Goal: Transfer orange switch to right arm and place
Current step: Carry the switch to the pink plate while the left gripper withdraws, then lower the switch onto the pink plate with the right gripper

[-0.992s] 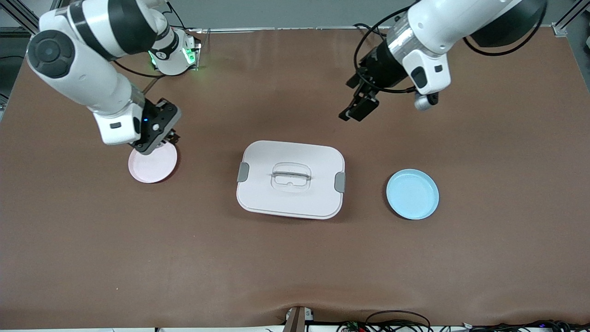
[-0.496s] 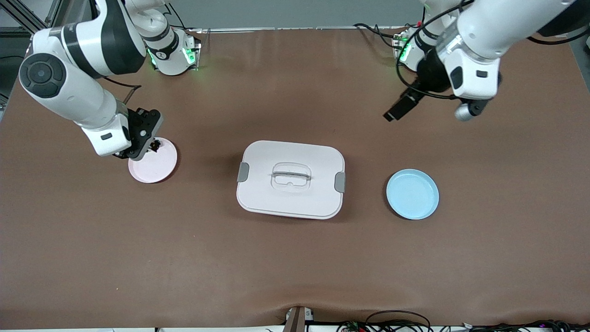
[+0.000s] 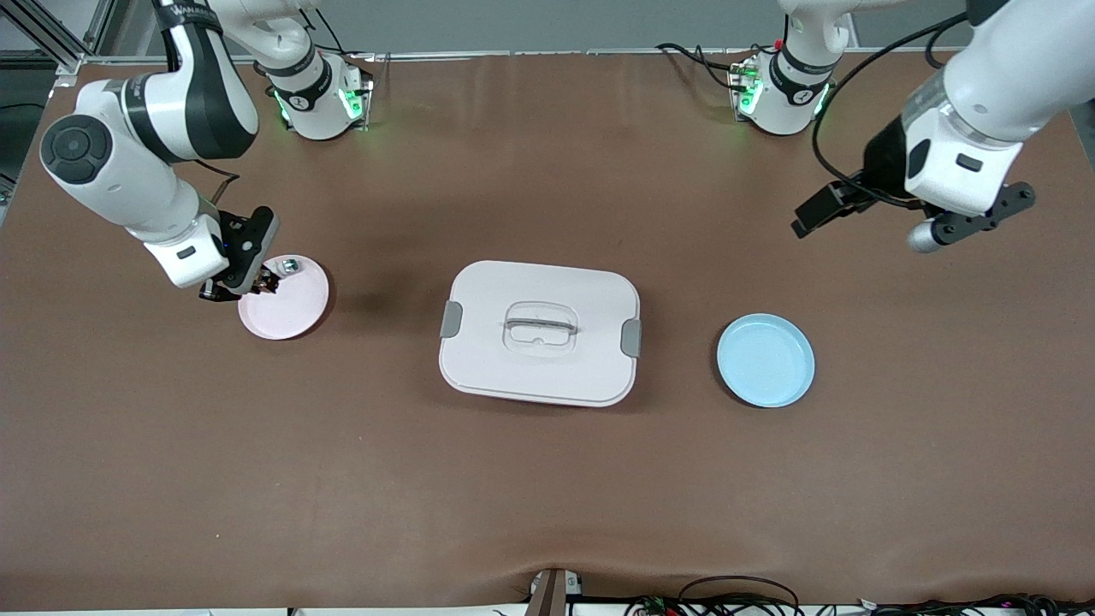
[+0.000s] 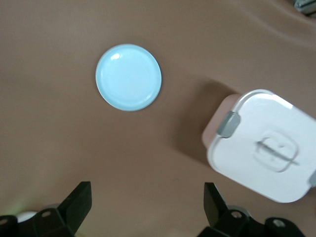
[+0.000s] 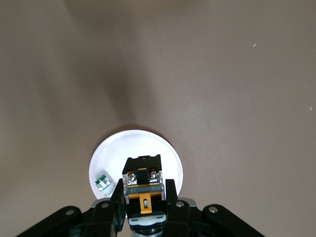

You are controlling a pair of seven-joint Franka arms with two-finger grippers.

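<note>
Brown table point(image 3: 547, 479); grey wall point(image 3: 547, 21)

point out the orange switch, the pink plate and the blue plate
orange switch point(image 5: 143, 185), right wrist view, on its black body between the gripper's fingers
pink plate point(image 3: 295, 310), front view, on its bare middle
blue plate point(image 3: 765, 359), front view, on its centre

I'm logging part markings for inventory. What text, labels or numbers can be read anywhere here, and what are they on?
White lettering on the right arm's black upper link: cut off and too small to read.
Faint marks on the orange switch, held in the right gripper over the pink plate: too small to read.
Box lid, blue plate: no text.
</note>
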